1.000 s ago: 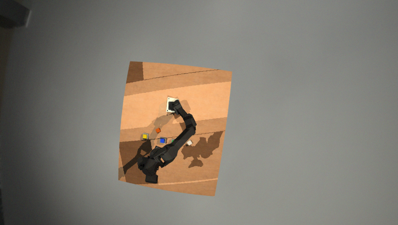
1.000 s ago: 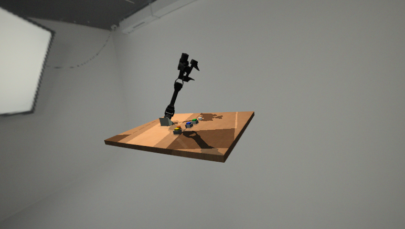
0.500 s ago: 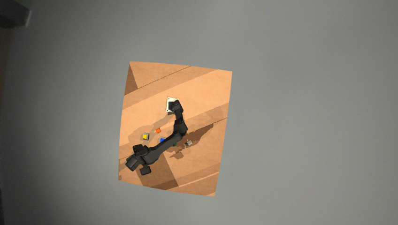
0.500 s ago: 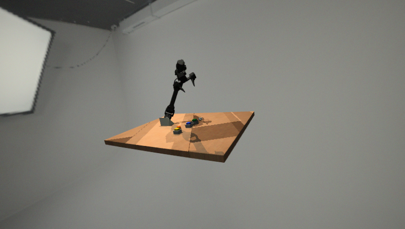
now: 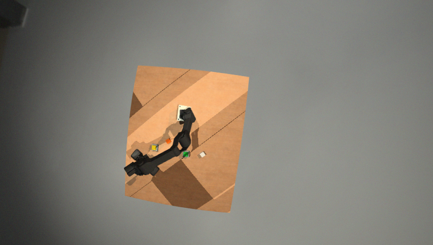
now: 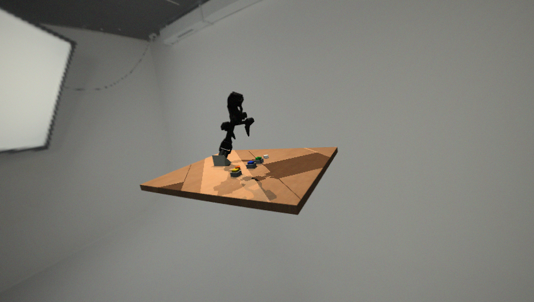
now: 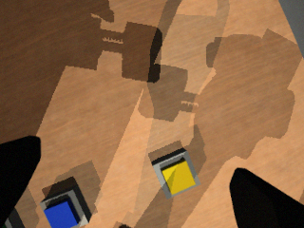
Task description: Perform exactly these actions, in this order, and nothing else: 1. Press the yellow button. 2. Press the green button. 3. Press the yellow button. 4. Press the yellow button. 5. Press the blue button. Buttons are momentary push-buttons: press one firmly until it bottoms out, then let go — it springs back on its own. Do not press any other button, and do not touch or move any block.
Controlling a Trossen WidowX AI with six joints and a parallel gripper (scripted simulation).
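Observation:
The yellow button (image 5: 154,147) (image 6: 235,170) (image 7: 179,177) sits in a grey housing, between the two fingers in the wrist view and low in it. The blue button (image 6: 251,163) (image 7: 62,215) is at the lower left of the wrist view; the arm hides it in the top view. The green button (image 5: 185,154) (image 6: 258,158) stands beyond the blue one, close to the arm in the top view. My gripper (image 6: 241,136) (image 7: 138,163) is open and empty, pointing down high above the table. It touches no button.
An orange block (image 5: 168,141) (image 6: 237,167) lies near the yellow button, on the arm base's side. A white block (image 5: 202,154) (image 6: 266,156) lies beyond the green button. The arm base plate (image 5: 179,108) is on the wooden table (image 5: 224,88) (image 6: 314,160).

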